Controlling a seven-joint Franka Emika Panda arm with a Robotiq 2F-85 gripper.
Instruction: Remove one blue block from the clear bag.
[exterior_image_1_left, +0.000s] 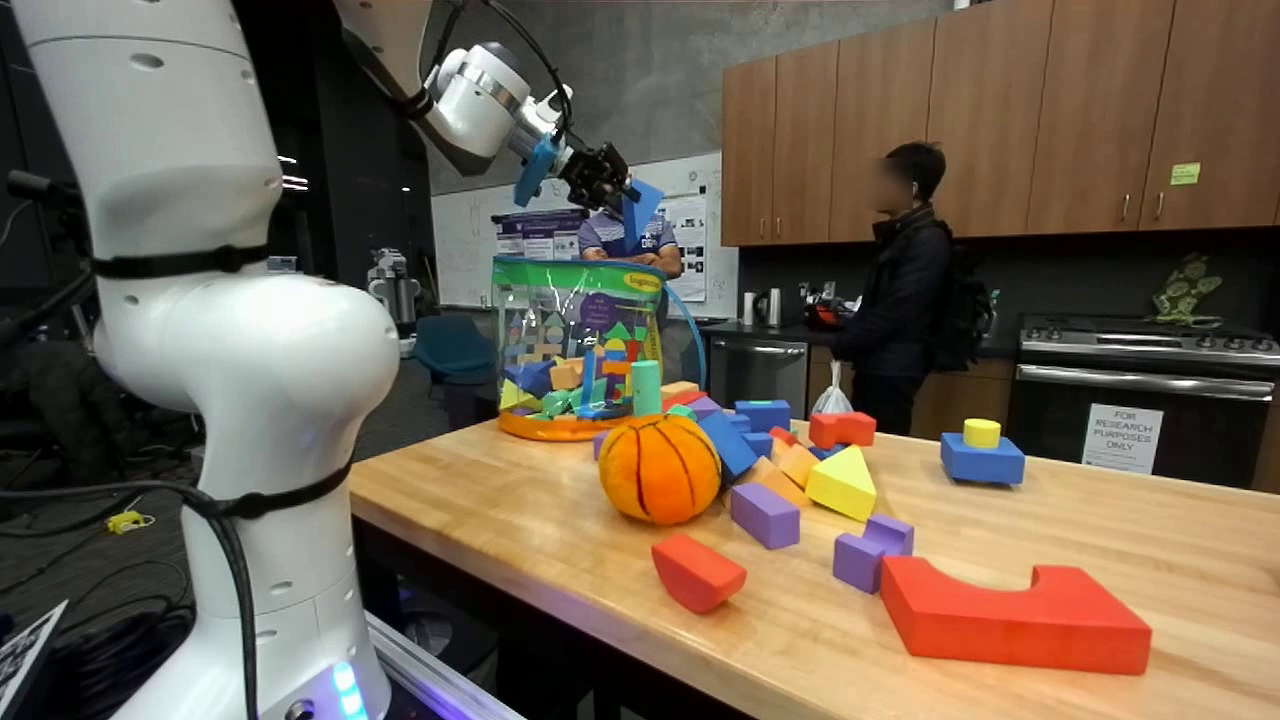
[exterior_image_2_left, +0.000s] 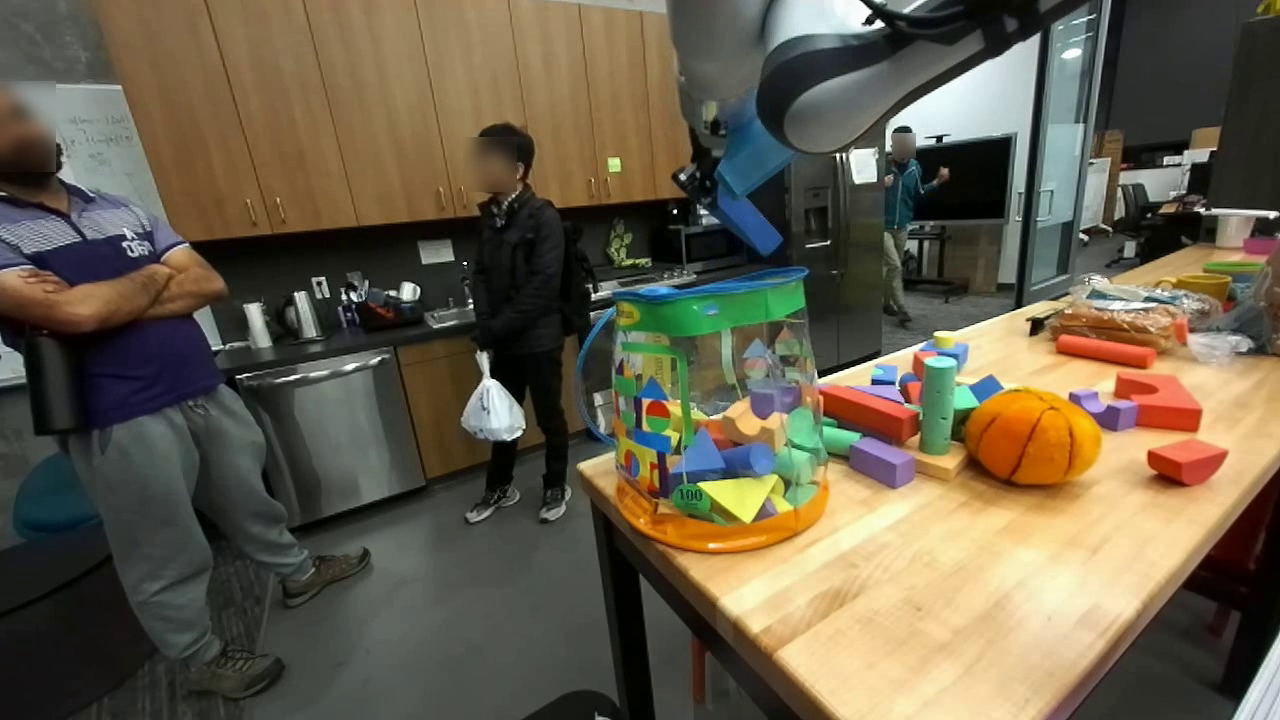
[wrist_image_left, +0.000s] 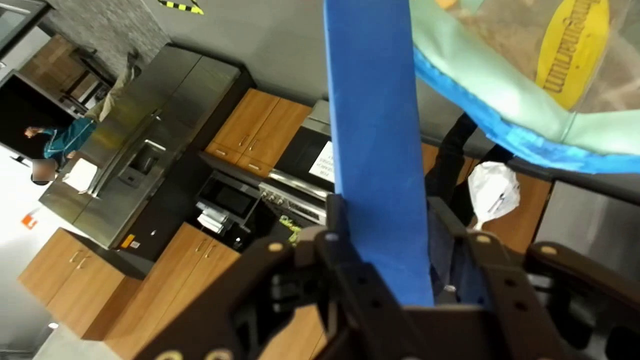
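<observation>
My gripper is shut on a blue block, with a finger against each side of it in the wrist view. The block is held tilted in the air, above the top edge of the clear bag. In an exterior view the block hangs just over the bag's rim with a small gap. The clear bag stands upright on the table with a green top band and orange base. More coloured blocks, some blue, lie inside it. In the wrist view the bag's rim is right of the block.
An orange ball and many loose blocks lie on the table beside the bag. A large red block lies near the edge. Wrapped items lie farther along. A man stands near the bag; another person stands behind.
</observation>
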